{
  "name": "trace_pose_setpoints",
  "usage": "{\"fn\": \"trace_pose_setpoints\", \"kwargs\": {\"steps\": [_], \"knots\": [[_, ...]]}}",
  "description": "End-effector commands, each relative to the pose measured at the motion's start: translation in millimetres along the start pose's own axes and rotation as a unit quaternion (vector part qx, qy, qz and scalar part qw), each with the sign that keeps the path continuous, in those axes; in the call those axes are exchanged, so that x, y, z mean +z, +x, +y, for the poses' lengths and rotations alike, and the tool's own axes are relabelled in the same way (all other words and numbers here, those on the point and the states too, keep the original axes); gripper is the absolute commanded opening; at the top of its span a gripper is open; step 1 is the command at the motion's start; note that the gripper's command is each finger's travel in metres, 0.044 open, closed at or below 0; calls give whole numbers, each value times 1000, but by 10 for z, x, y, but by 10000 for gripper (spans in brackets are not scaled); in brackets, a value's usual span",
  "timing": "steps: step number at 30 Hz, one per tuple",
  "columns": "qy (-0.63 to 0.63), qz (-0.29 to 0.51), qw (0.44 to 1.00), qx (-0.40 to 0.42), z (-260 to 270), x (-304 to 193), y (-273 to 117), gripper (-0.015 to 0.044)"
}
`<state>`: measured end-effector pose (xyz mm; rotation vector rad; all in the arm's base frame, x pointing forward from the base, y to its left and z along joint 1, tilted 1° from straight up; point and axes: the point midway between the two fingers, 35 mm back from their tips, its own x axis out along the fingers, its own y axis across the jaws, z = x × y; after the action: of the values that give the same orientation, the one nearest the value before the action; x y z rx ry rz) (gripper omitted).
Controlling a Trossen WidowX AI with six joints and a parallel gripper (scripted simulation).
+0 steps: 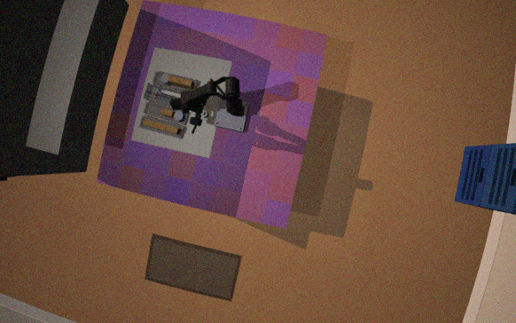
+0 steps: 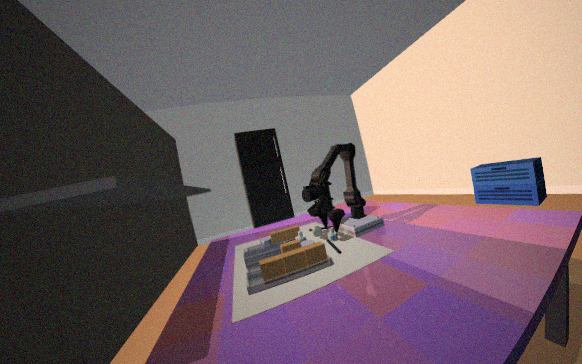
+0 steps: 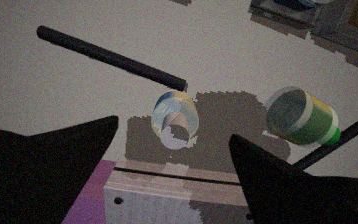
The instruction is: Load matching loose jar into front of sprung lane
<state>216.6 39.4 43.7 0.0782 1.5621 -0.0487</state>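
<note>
My gripper (image 3: 175, 130) (image 2: 329, 222) is open and empty, and points down over the grey mat (image 3: 40, 100) (image 1: 193, 59) (image 2: 363, 255). Right below it, between the two black fingers, a pale blue-and-white jar (image 3: 175, 119) stands loose on the mat. A green jar (image 3: 302, 117) lies to its right, outside the fingers. The rack of lanes (image 1: 167, 106) (image 2: 288, 260) (image 3: 325, 20) is beyond the jars. A pale jar (image 1: 178, 116) sits near the front of one lane. I cannot make out the pusher plate.
A black rod (image 3: 110, 56) (image 2: 334, 246) lies on the mat behind the pale jar, and another rod (image 3: 330, 145) lies by the green jar. The arm's base plate (image 3: 170, 192) (image 1: 230, 120) is just under the gripper. Brown boxes (image 2: 293, 260) fill other lanes.
</note>
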Motion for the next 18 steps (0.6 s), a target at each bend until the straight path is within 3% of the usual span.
{"fn": "trace_pose_setpoints", "kwargs": {"steps": [1,18], "knots": [[3,1,1000,2,6,-5,67,440],[3,2,1000,2,5,-11,311,440]]}}
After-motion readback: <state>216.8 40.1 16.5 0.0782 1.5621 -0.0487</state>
